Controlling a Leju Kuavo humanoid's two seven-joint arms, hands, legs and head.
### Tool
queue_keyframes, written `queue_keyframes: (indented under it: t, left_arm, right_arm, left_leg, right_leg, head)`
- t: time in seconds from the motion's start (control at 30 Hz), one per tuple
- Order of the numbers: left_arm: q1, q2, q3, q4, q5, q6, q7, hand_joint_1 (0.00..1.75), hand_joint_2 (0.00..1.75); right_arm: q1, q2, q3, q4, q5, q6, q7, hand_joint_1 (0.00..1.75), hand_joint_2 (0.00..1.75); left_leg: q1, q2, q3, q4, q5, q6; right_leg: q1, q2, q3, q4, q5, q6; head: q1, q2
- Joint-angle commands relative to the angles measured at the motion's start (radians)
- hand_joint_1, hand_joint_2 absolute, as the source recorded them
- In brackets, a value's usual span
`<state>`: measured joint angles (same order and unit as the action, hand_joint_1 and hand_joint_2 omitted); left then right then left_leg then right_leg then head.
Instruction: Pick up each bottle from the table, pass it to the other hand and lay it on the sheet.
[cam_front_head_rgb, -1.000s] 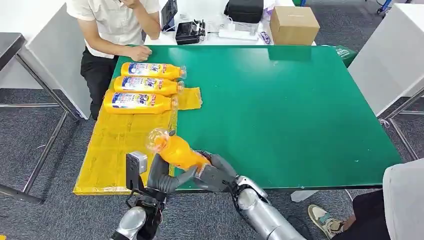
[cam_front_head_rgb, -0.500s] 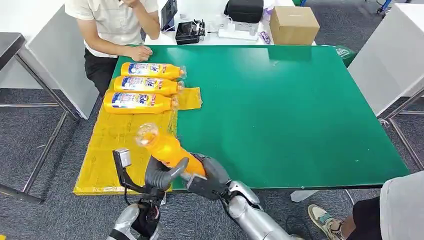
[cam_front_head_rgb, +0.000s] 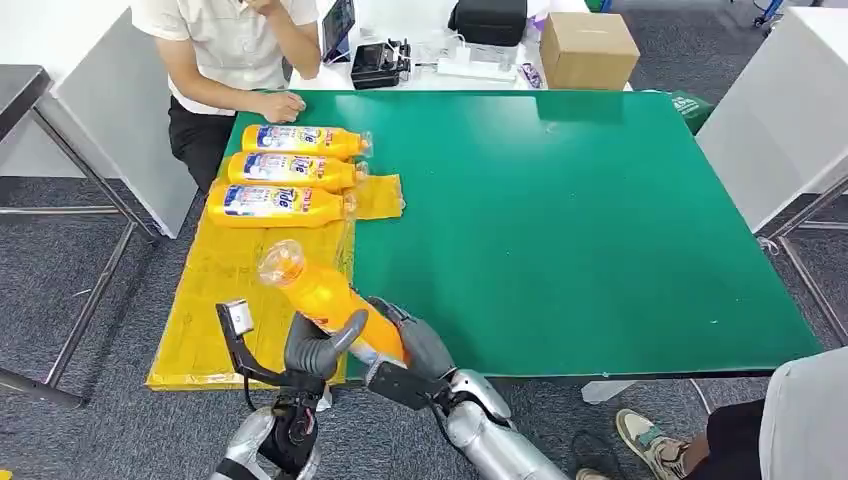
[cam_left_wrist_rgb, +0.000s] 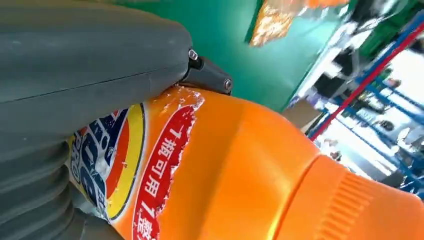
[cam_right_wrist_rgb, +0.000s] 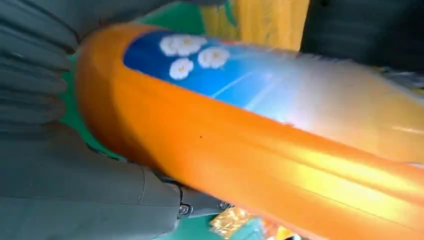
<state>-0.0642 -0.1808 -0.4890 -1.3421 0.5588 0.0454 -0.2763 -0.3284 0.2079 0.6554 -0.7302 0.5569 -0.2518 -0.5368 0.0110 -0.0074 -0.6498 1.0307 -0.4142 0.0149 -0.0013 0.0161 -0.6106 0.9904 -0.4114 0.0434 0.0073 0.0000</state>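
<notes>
Both hands on one bottle (cam_front_head_rgb: 322, 295) at 6 o'clock | left hand (cam_front_head_rgb: 313, 350) grips it | right hand (cam_front_head_rgb: 408, 345) releases its base | three bottles (cam_front_head_rgb: 285, 171) on sheet (cam_front_head_rgb: 225, 290) at 11

Grey carpet floor (cam_front_head_rgb: 110, 260) surrounds a green table (cam_front_head_rgb: 580, 220) and white partitions (cam_front_head_rgb: 770, 120).

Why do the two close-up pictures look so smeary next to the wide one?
Head view: sharp and evenly lit. Left wrist view: orange bottle crisp, the room behind blurred and overexposed. Right wrist view: the bottle is soft, with glare streaks along its side.
</notes>
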Motion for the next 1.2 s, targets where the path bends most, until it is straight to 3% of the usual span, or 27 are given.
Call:
queue_keyframes:
  t: [0.03,0.53,0.73,0.97,1.03,1.2]
  left_arm:
    - [0.123,0.125,0.214,-0.196,-0.087,-0.055,-0.026,1.75,1.75]
    - [0.115,0.105,0.218,-0.186,-0.119,-0.056,-0.025,1.75,1.75]
    - [0.146,0.082,0.361,-0.227,-0.248,-0.049,-0.037,1.75,1.75]
    - [0.146,0.073,0.391,-0.183,-0.385,0.008,-0.053,1.75,1.75]
    - [0.067,0.102,0.331,-0.101,-0.509,0.000,-0.054,1.75,1.75]
    - [-0.266,0.077,0.132,0.275,-0.732,0.096,-0.010,1.75,1.75]
  right_arm:
    - [0.009,0.056,0.048,-0.092,-0.011,-0.039,0.009,0.00,0.00]
    - [0.017,0.047,0.034,-0.109,-0.017,-0.047,0.008,0.00,0.00]
    - [0.046,-0.004,-0.030,-0.215,0.008,-0.035,0.028,0.00,0.00]
    - [0.092,0.002,-0.086,-0.271,-0.002,-0.028,-0.016,0.00,0.00]
    - [0.118,-0.013,-0.117,-0.308,-0.029,-0.068,-0.025,0.00,0.00]
    - [0.222,-0.099,-0.175,-0.427,-0.155,-0.112,-0.161,0.00,0.00]
  left_leg:
    - [0.000,0.008,0.005,-0.001,-0.002,-0.001]
    - [0.000,0.001,0.006,-0.002,-0.001,-0.001]
    - [0.000,0.002,0.005,-0.002,-0.001,-0.001]
    - [0.000,0.001,0.006,-0.002,-0.001,0.000]
    - [0.000,0.000,0.004,-0.001,-0.001,-0.001]
    - [0.000,-0.019,0.005,-0.004,0.004,0.000]
  right_leg:
    - [0.000,0.005,0.002,0.000,-0.001,-0.002]
    - [0.000,-0.002,0.005,0.000,-0.003,-0.003]
    - [0.000,-0.001,0.004,-0.001,-0.003,-0.003]
    - [0.000,-0.002,0.005,-0.001,-0.003,-0.002]
    - [0.000,-0.003,0.003,-0.001,-0.003,-0.002]
    - [0.000,-0.021,0.007,-0.003,-0.005,-0.002]
  head:
    - [0.000,0.000]
    - [0.000,0.000]
    - [0.000,0.000]
    - [0.000,0.000]
    - [0.000,0.000]
    - [0.000,0.000]
